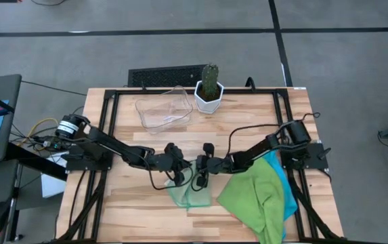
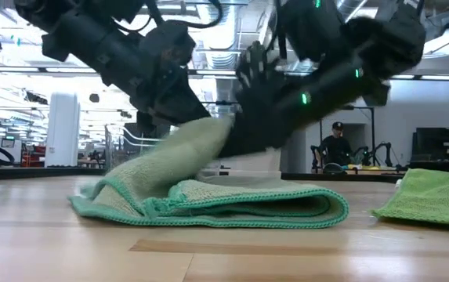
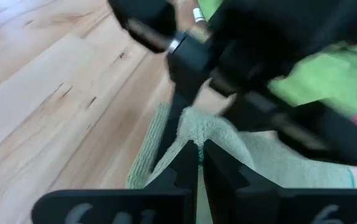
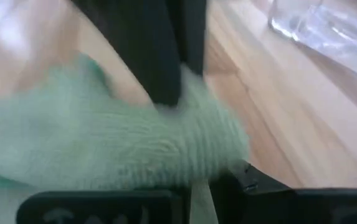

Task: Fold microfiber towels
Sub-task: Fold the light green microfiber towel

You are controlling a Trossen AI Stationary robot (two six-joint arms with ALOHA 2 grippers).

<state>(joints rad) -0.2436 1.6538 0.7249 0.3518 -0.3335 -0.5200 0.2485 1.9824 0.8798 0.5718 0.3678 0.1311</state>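
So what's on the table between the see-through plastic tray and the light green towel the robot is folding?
Nothing but bare wooden table lies between the clear plastic tray and the pale green microfiber towel; the high view shows it.

Clear tray [image 1: 162, 110] & potted cactus [image 1: 209, 88] at table [image 1: 248, 115] rear.

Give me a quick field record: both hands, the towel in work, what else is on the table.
left hand: shut on pale green microfiber towel
right hand: part open around same towel
towel state: partly folded, one edge lifted off the table
waiting pile: bright green towel over cyan blue towel
far side: clear plastic tray, potted cactus
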